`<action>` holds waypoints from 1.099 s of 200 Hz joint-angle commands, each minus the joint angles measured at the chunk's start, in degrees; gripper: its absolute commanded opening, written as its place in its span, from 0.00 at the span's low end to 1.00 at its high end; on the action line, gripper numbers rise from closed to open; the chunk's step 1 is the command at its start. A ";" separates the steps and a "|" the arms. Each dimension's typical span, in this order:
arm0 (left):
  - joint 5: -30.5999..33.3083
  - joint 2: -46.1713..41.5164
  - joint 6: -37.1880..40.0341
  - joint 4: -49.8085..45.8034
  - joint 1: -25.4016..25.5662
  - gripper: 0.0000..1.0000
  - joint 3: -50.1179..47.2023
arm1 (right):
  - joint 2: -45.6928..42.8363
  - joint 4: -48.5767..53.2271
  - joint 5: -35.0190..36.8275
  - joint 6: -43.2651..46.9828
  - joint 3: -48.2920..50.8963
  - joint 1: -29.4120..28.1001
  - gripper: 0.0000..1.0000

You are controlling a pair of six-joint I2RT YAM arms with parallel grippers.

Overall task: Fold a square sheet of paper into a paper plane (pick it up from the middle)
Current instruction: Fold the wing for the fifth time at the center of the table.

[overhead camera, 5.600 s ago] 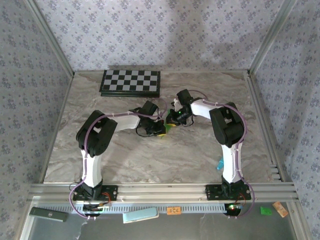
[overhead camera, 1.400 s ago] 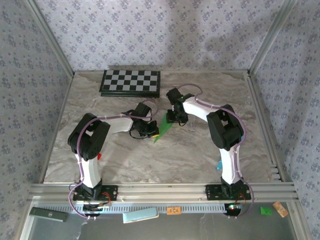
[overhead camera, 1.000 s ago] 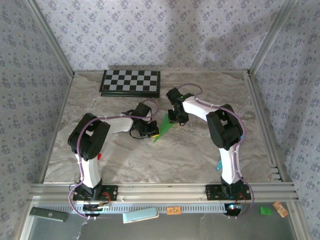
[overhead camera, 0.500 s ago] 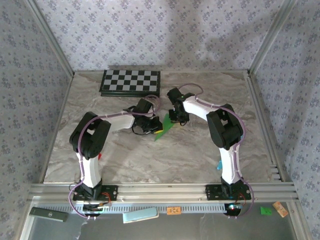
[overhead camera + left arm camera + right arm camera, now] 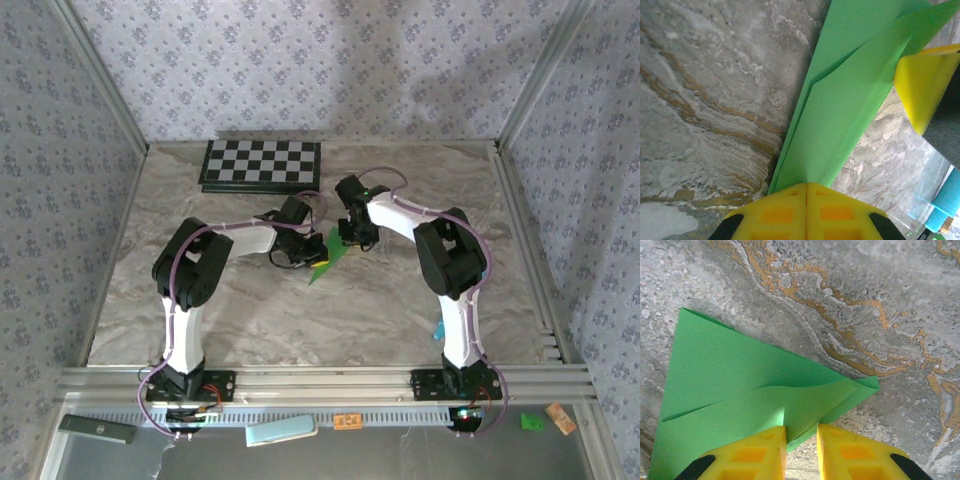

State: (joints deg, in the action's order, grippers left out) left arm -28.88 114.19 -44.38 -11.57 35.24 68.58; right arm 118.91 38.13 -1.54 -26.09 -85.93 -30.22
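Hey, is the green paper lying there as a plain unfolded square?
No, the green paper shows overlapping folded flaps and narrows toward a point.

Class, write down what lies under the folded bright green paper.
Grey marbled tabletop runs out from beneath the folded bright green paper on every visible side. The patch directly under it is covered, so unseen.

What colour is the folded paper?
The paper is bright green, clearest in the left wrist view.

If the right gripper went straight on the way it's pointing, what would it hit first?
The right gripper would meet the folded green paper first, right at its fingertips, probably with the table just beneath.
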 commanded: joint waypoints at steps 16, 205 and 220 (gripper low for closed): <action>4.14 3.23 4.36 -9.79 1.36 0.05 0.99 | -5.97 -6.69 -5.78 -1.23 5.06 0.55 0.26; 7.11 5.42 3.71 -10.78 2.19 0.00 -2.03 | -7.10 -30.09 -16.39 -10.42 23.75 2.05 0.04; 7.13 5.34 3.51 -10.71 2.20 0.00 -2.78 | -6.89 -31.99 -16.54 -10.40 25.41 4.71 0.04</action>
State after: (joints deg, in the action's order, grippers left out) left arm -27.42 115.13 -40.56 -14.76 36.12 70.32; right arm 109.95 7.84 -20.10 -36.07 -63.44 -29.43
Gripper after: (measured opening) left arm 0.046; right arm 0.053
